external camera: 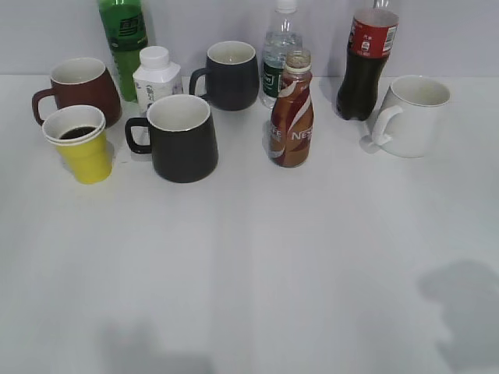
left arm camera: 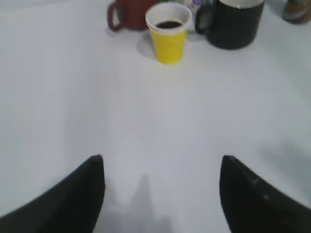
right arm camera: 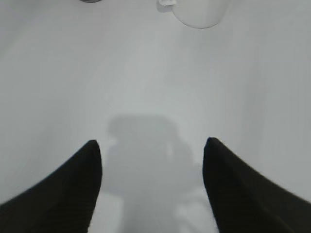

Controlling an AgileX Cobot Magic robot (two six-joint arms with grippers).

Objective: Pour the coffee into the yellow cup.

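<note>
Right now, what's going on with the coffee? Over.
Both grippers open, empty, above bare table. Coffee bottle upright, capped. Yellow cup holds dark liquid. Black mug between them.

The coffee (external camera: pixel 292 113) carries the only wording I can make out from here: white letters "NES" on its swirled brown label, running out of sight round the side; the tall dark bottle (external camera: pixel 368 58) has a red label with white script too small to read; the green bottle (external camera: pixel 123 35), the small white bottle (external camera: pixel 157 78) and the clear water bottle (external camera: pixel 278 54) show print that stays illegible.
</note>
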